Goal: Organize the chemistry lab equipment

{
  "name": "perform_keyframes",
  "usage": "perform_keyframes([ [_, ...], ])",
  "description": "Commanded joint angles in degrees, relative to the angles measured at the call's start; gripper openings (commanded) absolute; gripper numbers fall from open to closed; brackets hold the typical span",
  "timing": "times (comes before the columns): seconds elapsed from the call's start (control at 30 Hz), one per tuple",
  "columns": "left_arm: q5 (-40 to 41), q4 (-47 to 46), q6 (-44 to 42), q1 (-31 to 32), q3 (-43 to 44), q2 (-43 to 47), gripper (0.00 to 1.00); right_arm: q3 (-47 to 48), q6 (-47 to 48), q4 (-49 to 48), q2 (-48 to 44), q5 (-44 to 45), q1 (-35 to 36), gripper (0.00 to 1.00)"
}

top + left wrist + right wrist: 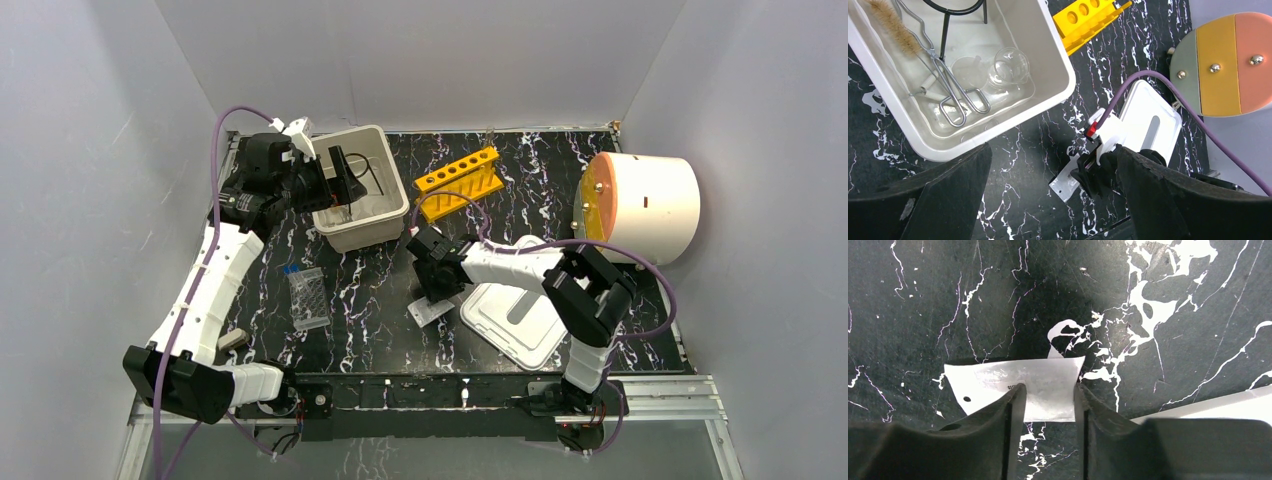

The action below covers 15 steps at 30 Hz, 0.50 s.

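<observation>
The white bin [1048, 50] holds a black wire ring stand [945, 25], metal tongs [950, 90], a tan bristle brush [893, 27], a clear glass dish [968, 70] and a small beaker [1010, 67]. My left gripper [1053, 150] hangs open and empty over the bin's left side; it also shows in the top view [345, 178]. My right gripper [1047, 392] is low on the table, jaws apart astride a flat white packet [1048, 377], its fingertips on the packet [430, 312]. A blue-capped vial [290, 270] lies by a clear tube rack [310, 298].
A white bin lid [515, 320] lies right of the packet, next to my right arm. A yellow tube rack [460, 180] stands behind it. A white drum with a coloured face [645, 205] sits at the far right. A small pale item [232, 340] lies near the left arm's base.
</observation>
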State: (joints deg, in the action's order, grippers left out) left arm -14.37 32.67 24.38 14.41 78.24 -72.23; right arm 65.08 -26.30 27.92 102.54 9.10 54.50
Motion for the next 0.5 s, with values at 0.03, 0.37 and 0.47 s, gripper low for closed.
perform_keyframes([
  [0.03, -0.88, 0.62, -0.39, -0.23, -0.94, 2.08, 0.97, 0.75, -1.42, 0.83, 2.38, 1.23, 0.41, 0.37],
  [0.37, -11.03, -1.61, 1.75, 0.27, -3.42, 0.89, 0.98, -1.36, -4.15, -4.22, -4.56, 5.75, 0.07, 0.2],
  [0.47, -13.42, -2.61, 3.0, 1.17, -5.06, 0.94, 0.98, -2.42, -4.69, -6.43, -7.38, 5.97, -0.84, 0.16],
])
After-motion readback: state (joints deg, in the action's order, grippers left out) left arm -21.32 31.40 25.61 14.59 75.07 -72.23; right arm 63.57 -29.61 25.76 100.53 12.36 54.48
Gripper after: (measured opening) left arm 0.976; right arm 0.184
